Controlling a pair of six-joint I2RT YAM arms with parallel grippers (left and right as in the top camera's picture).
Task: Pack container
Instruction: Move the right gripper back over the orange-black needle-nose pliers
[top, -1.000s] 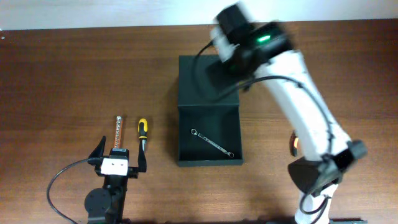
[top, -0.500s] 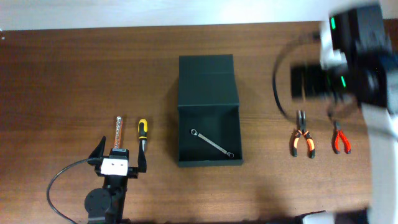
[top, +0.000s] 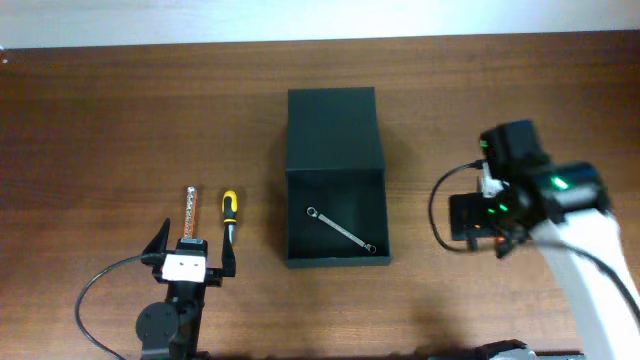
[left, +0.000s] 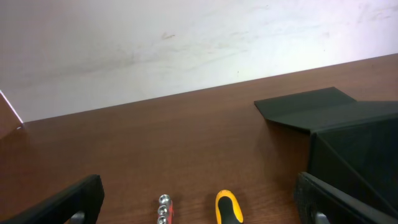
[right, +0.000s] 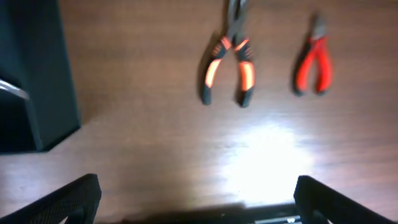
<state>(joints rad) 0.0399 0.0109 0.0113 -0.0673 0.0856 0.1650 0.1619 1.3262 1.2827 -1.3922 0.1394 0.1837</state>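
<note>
While left gripper (top: 195, 243) and right gripper (right: 199, 202) gape, the matte dark container (top: 332, 125) lies open.

Dark matte rectangular container (top: 332, 130), centre of frame, stands open, its hinged flap lid lying flat toward the top edge.

container (top: 332, 125) green-black | screwdriver (top: 229, 208) yellow-black | pliers (right: 234, 42) orange-black | cutters (right: 316, 46) apparently red, blurred | table (top: 120, 120) brown

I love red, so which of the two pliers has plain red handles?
The smaller red-handled pliers, farther from the dark rectangular box; the larger pliers beside them have orange-and-black handles.
</note>
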